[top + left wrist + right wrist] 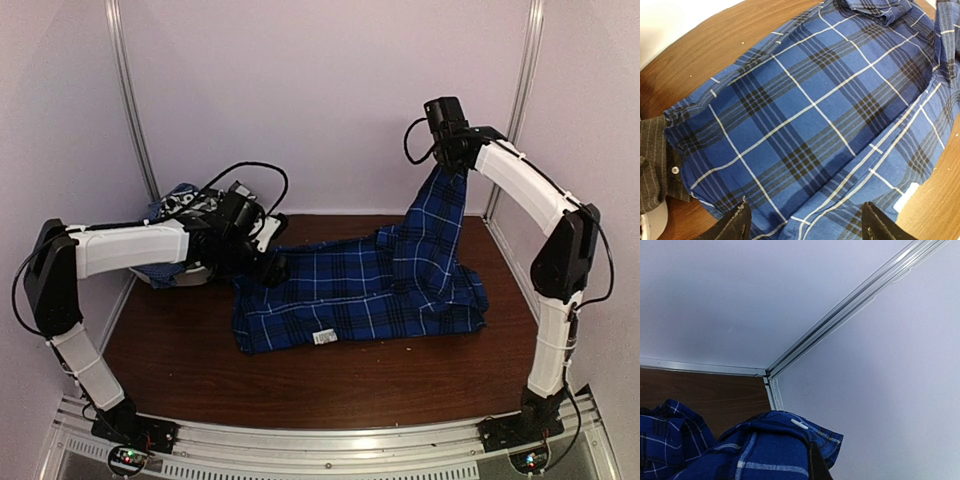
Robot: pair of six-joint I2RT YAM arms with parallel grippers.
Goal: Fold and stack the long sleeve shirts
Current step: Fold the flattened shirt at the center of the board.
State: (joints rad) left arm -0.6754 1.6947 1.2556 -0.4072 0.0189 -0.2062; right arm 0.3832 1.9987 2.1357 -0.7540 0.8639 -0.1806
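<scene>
1. The royal-blue plaid shirt (350,290) lies spread on the brown surface (180,350). Its long axis runs left to right, and its white neck label (323,337) sits at the near edge.
2. The left hand (272,268) hovers just above the shirt's left end, jaws wide apart and holding nothing. In the left wrist view its fingertips (737,226) frame flat cloth directly below.
3. That flat body lies beneath the left hand and stretches away to its right, so a grip on the left edge would likely fall to this arm.
4. Farther back and high on the right, the right hand (453,160) is clamped tight on a raised part of the same shirt. It is probably a sleeve, though the bunched cloth makes that uncertain.
5. Farthest back-left sits a heap of other shirts (175,210). A dark pinstripe shirt (652,160) lies just beside the blue one's edge.
</scene>
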